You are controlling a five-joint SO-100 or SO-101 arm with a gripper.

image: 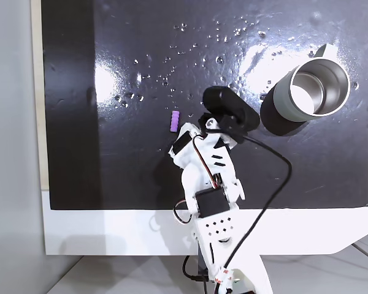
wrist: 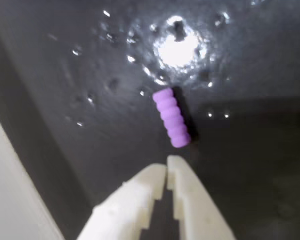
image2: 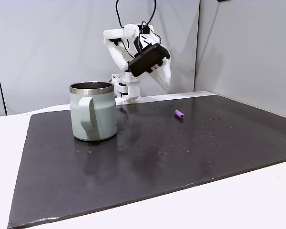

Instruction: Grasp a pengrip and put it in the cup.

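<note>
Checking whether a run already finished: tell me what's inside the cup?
The cup shows bare shiny steel wall and floor from above, with no purple piece; its near inner wall is hidden. The pengrip lies on the mat.

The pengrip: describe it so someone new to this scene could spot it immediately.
On the black mat, look away from the metal cup toward the white gripper. Just beyond its closed fingertips lies the pengrip, a tiny ribbed cylinder, the mat's sole purple item.
</note>
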